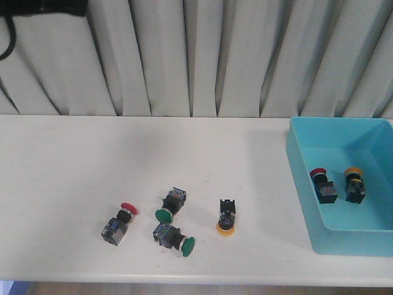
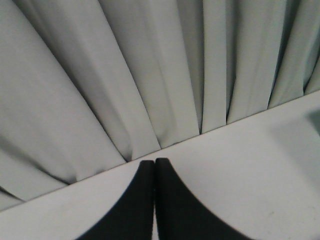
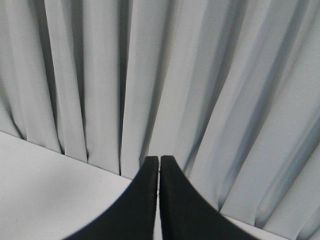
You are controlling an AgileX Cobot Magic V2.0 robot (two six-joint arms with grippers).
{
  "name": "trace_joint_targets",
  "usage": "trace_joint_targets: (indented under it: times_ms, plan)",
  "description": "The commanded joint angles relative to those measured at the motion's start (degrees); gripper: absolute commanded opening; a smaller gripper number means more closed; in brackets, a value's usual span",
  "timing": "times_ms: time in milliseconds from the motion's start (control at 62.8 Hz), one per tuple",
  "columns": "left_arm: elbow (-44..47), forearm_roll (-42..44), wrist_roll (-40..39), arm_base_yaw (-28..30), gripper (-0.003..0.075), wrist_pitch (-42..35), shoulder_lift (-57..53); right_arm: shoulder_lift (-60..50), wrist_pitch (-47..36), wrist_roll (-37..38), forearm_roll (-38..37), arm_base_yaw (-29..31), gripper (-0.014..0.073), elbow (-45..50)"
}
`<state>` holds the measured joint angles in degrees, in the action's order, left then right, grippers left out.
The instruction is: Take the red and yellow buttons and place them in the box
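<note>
In the front view a red button (image 1: 128, 208) on a metal and black body lies on the white table at the front left. A yellow button (image 1: 225, 228) on a black body lies at the front middle. The turquoise box (image 1: 299, 178) stands at the right and holds one red button (image 1: 319, 174) and one yellow button (image 1: 352, 173). Part of one arm shows at the top left of the front view. My left gripper (image 2: 154, 161) is shut and empty, facing the curtain. My right gripper (image 3: 159, 158) is shut and empty, facing the curtain too.
Two green-capped switches (image 1: 164, 215) (image 1: 187, 245) lie between the loose red and yellow buttons. A pleated white curtain (image 1: 196, 55) hangs behind the table. The table's front edge (image 1: 184, 284) runs close below the switches.
</note>
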<state>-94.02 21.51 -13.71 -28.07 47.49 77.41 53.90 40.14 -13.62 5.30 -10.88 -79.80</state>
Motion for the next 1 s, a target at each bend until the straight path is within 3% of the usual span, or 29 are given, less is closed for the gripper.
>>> trace_joint_targets:
  times_ms: [0,48,64,175,271,366,525,748,987]
  plan:
    - [12.96,0.42,-1.32,1.90,-0.0006,-17.84,-9.68,-0.32,-4.16,0.09,-0.09,-0.12,-0.0003,-1.36]
    - [21.10,-0.09,-1.27,3.00,-0.0006,-24.64,-14.15,-0.32,-4.16,0.09,-0.09,-0.12,-0.0003,-1.36]
    - [28.14,-1.21,-1.27,4.38,-0.0006,-30.17,-18.16,-0.32,-4.16,0.09,-0.09,-0.12,-0.0003,-1.36]
    - [46.98,-5.91,-1.27,10.00,-0.0006,-42.84,-28.97,-0.32,-4.16,0.09,-0.09,-0.12,-0.0003,-1.36]
    - [60.53,-7.87,-1.27,14.64,-0.0006,-48.75,-37.51,-0.32,-4.16,0.09,-0.09,-0.12,-0.0003,-1.36]
    - [70.40,-8.41,-1.27,17.80,-0.0006,-49.12,-43.96,-0.32,-4.16,0.09,-0.09,-0.12,-0.0003,-1.36]
    - [80.69,-8.34,-0.89,20.82,-0.0006,-49.47,-50.60,-0.32,-4.16,0.09,-0.09,-0.12,-0.0003,-1.36]
    - [92.96,-8.34,0.85,23.79,-0.0006,-56.51,-65.16,-0.32,-4.16,0.09,-0.09,-0.12,-0.0003,-1.36]
    - [98.44,-8.40,0.66,27.88,-0.0006,-55.88,-76.27,-0.32,-4.16,0.09,-0.09,-0.12,-0.0003,-1.36]
